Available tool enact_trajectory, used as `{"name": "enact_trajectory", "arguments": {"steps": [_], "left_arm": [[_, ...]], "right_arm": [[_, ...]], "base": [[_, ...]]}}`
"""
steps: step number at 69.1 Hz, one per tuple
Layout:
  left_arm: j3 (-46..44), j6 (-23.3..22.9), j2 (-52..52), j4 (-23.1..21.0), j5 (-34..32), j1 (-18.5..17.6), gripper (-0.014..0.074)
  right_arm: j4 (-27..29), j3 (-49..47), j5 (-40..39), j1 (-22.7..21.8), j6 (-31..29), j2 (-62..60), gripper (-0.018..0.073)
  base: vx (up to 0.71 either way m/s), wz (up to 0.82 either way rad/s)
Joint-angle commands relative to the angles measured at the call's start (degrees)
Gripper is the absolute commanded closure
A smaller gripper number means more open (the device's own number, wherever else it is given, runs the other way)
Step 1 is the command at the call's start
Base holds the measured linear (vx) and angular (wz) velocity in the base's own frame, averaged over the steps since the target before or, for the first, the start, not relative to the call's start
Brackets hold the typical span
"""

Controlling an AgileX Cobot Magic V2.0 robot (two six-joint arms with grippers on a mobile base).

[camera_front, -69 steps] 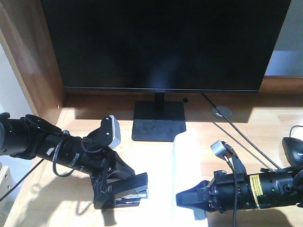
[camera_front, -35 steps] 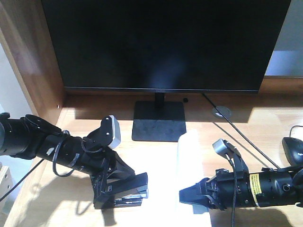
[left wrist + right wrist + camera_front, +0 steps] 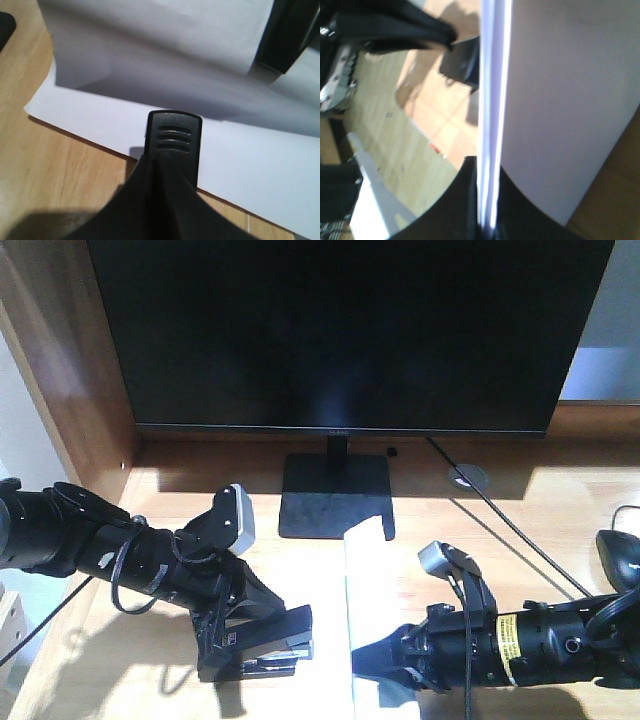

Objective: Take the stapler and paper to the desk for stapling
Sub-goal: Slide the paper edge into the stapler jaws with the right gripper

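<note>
Count: two grippers, one stapler, one sheet of paper, one monitor (image 3: 350, 330), one cable grommet (image 3: 466, 477) and one mouse (image 3: 620, 555).
Left gripper (image 3: 250, 625): clamped on the stapler (image 3: 270, 662), which sat low over the desk (image 3: 180, 490), front left of the monitor's base, just beside the paper's left edge.
Paper (image 3: 362, 590): stood nearly edge-on at the desk's middle; the left wrist view showed its lower part lying flat and the rest curled up.
Right gripper (image 3: 372, 665): pinched closed on the paper's near edge.
Change: the right arm and the sheet had shifted left, towards the stapler – the left arm and stapler had stayed put.
Hard to see: the mouse was cut off at the right edge; the right wrist view was blurred.
</note>
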Motion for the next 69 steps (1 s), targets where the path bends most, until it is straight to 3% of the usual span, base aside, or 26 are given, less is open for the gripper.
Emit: {"name": "enact_trajectory", "arguments": {"steps": [1, 24, 52, 69], "left_arm": [[-1.4, 0.1, -2.2, -2.7, 2.4, -0.2, 0.0603], [-1.4, 0.1, -2.2, -2.7, 2.4, -0.2, 0.0603], [-1.4, 0.1, -2.2, -2.7, 2.4, -0.2, 0.0603], [-1.4, 0.1, -2.2, -2.7, 2.4, -0.2, 0.0603]], "right_arm": [[2.4, -0.9, -1.2, 0.1, -0.6, -1.5, 0.0562], [1.4, -0.9, -0.2, 0.1, -0.1, -1.5, 0.0562], [1.5, -0.9, -9.9, 0.1, -9.5, -1.5, 0.0562], [1.9, -0.9, -11.6, 0.1, -12.9, -1.5, 0.0562]], "base": [[0.0, 0.0], [0.0, 0.0], [0.0, 0.0], [0.0, 0.0]]}}
